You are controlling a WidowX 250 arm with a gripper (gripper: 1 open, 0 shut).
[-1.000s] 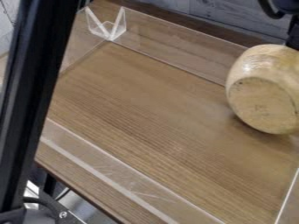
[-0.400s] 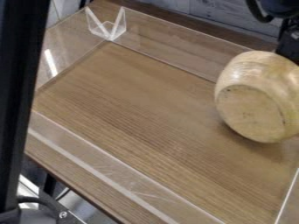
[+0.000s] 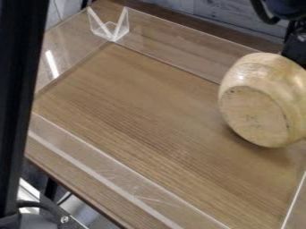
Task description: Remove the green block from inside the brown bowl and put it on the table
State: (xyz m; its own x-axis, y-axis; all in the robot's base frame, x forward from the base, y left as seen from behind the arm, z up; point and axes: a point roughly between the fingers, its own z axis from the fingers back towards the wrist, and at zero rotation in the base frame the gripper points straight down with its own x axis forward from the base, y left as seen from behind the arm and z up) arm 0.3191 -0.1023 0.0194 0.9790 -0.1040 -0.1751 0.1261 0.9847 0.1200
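1 brown bowl [image 3: 262, 98] tipped, base showing, held above table [image 3: 143, 125]; gripper unseen, closed.

Brown wood-grain table [image 3: 143, 116], smooth with a soft satin sheen, grain running toward 4 o'clock. Clear glossy acrylic walls [image 3: 107, 27] along the edges, catching pale glare at 11 o'clock. Light tan wooden brown bowl [image 3: 263, 98] at 3 o'clock, tipped on its side, matt and faintly speckled on its flat base. Dark matt post [image 3: 24, 89] at 9 o'clock.
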